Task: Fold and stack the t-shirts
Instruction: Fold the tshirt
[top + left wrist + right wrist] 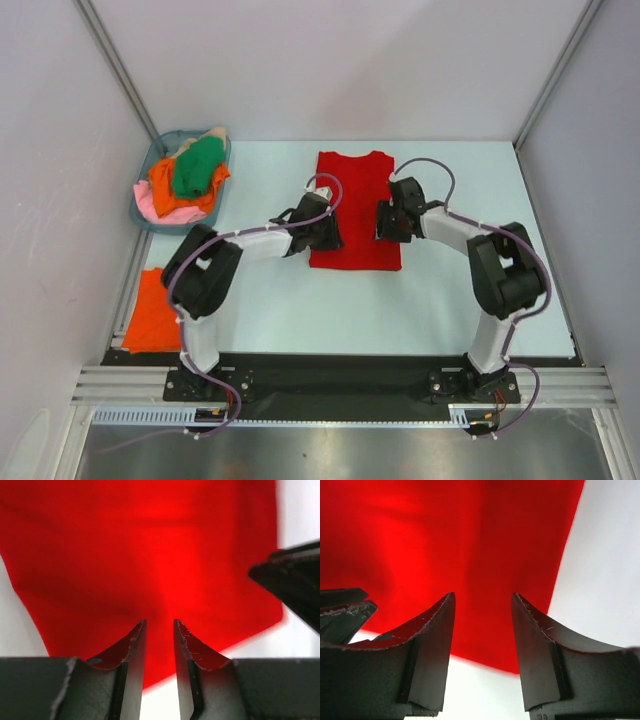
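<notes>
The left arm (250,243) and right arm (452,226) bend in toward mid-frame, wrists tipped down, facing each other. The left jaws stand a narrow slit apart, empty; the right jaws gape wider, also empty.

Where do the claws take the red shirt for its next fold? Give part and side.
I'd pinch the red shirt at the two corners of its near hem, left claw on the left one, right claw on the right, coming from above on the arms' side. It lies flat on the table, collar far, hem nearest, and both claws hang open over that end.
</notes>
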`<state>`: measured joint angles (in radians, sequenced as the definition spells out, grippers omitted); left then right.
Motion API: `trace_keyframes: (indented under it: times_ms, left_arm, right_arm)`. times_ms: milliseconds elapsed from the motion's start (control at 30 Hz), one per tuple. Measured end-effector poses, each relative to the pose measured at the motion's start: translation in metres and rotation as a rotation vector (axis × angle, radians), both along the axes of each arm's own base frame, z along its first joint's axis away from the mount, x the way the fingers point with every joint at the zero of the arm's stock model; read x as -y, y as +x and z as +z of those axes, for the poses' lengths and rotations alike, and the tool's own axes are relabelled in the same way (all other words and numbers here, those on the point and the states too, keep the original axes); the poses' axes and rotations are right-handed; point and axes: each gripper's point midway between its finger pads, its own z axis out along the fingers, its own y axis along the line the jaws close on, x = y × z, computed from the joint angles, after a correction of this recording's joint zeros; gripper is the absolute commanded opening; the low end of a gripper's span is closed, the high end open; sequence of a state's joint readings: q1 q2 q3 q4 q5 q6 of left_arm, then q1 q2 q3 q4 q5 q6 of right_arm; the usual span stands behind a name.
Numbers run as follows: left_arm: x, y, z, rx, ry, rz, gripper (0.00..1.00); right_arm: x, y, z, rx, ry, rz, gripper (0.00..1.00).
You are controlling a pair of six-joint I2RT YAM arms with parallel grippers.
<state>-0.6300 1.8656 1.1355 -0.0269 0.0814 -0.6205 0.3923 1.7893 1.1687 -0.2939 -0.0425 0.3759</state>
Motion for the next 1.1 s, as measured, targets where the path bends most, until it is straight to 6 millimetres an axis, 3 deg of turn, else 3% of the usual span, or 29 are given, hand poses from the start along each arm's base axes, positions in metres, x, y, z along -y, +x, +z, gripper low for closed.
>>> trace_keyframes:
  times_ms: [67,133,300,400,500,600,633,700,800,867,967,1100]
  left_arm:
    - [0.0,0.008,-0.018,-0.027,0.02,0.01,0.33]
    - [0.001,0.02,-0.022,-0.028,0.022,0.021,0.37]
    - [-0.001,0.058,-0.001,0.033,-0.006,0.048,0.38]
    - [-0.012,0.065,0.01,0.06,-0.021,0.061,0.39]
    - [-0.022,0.05,0.015,0.042,-0.039,0.048,0.35]
    - [-0.021,0.024,0.011,0.002,-0.095,0.008,0.31]
    - [-0.021,0.015,0.006,-0.014,-0.11,0.0,0.3]
    - [-0.023,0.0,-0.008,-0.056,-0.122,-0.009,0.28]
    - [-0.026,-0.019,-0.03,-0.124,-0.136,-0.014,0.27]
    - [-0.027,-0.019,-0.03,-0.117,-0.162,-0.011,0.27]
    - [-0.031,-0.019,-0.031,-0.098,-0.188,-0.011,0.28]
    - [-0.041,-0.029,-0.029,-0.089,-0.19,-0.006,0.32]
  right_arm:
    - [-0.002,0.005,-0.018,-0.03,-0.026,0.006,0.54]
    - [-0.004,0.014,-0.027,-0.034,-0.046,0.006,0.54]
    - [-0.007,0.052,-0.011,0.038,-0.05,0.009,0.54]
    - [0.009,0.06,-0.003,0.055,-0.043,-0.018,0.54]
    - [0.018,0.045,0.002,0.031,0.021,-0.01,0.5]
    - [0.008,0.017,0.007,-0.006,0.152,0.034,0.32]
    - [0.001,0.007,0.007,-0.013,0.218,0.055,0.17]
    - [-0.01,-0.014,0.0,-0.055,0.325,0.083,0.08]
    - [-0.024,-0.038,-0.018,-0.151,0.482,0.101,0.03]
    - [-0.025,-0.047,-0.031,-0.201,0.561,0.089,0.02]
    - [-0.017,-0.056,-0.038,-0.238,0.645,0.062,0.02]
    - [0.008,-0.064,-0.039,-0.226,0.691,0.013,0.02]
